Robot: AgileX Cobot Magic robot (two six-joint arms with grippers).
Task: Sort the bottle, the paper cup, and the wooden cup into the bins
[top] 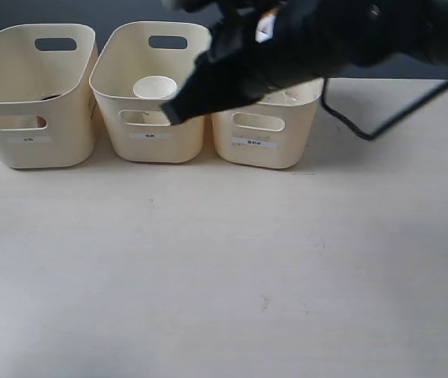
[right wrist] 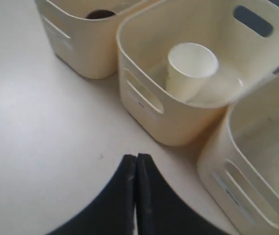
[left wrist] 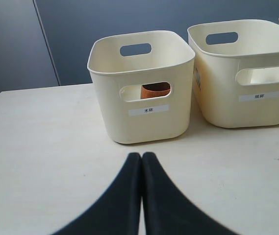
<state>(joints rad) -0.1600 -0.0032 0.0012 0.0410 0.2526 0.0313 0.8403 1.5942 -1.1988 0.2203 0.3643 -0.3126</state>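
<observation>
Three cream bins stand in a row at the back of the table. The wooden cup (left wrist: 156,89) sits in the left bin (left wrist: 144,122) and shows through its handle cut-out; it is also a dark rim (right wrist: 100,14) in the right wrist view. Inside the middle bin (top: 161,150) the paper cup (top: 155,87) stands upright, also seen as the white cup (right wrist: 190,68). I cannot make out the bottle; the right bin (top: 267,153) is partly covered by my right arm. My right gripper (right wrist: 137,157) hangs shut and empty, its blurred tip (top: 172,114) over the middle bin's front. My left gripper (left wrist: 141,155) is shut and empty, high above the table.
A black cable (top: 365,130) hangs from my right arm, to the right of the right bin. A dark wall rises behind the bins. The pale tabletop (top: 224,276) stretches in front of the bins toward the near edge.
</observation>
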